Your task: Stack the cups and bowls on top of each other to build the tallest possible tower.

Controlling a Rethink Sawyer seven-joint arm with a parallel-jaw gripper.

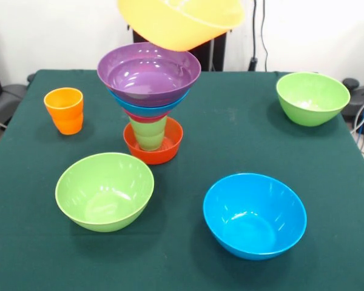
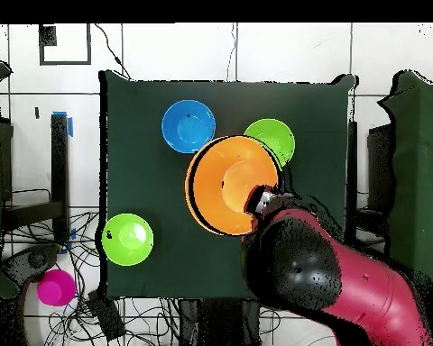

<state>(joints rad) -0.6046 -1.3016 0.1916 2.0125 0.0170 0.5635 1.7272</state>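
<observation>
We saw the big orange bowl (image 1: 181,23) tilted at top centre above the tower (image 1: 149,100) mid-frame; released crooked, it could topple that narrow-footed stack. The fingers were closed on the orange bowl's rim.

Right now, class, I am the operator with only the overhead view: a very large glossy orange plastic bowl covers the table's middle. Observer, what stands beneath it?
Observer: A tower: a small red-orange bowl at the base, a light green cup standing in it, then bowls widening upward to a purple bowl on top.
Operator: Is the large orange bowl level?
Observer: No, it hangs tilted above the purple bowl.
Operator: Is any cup left over?
Observer: Yes, an orange plastic cup stands upright, alone on the green table, away from the tower; your view does not show it.
</observation>
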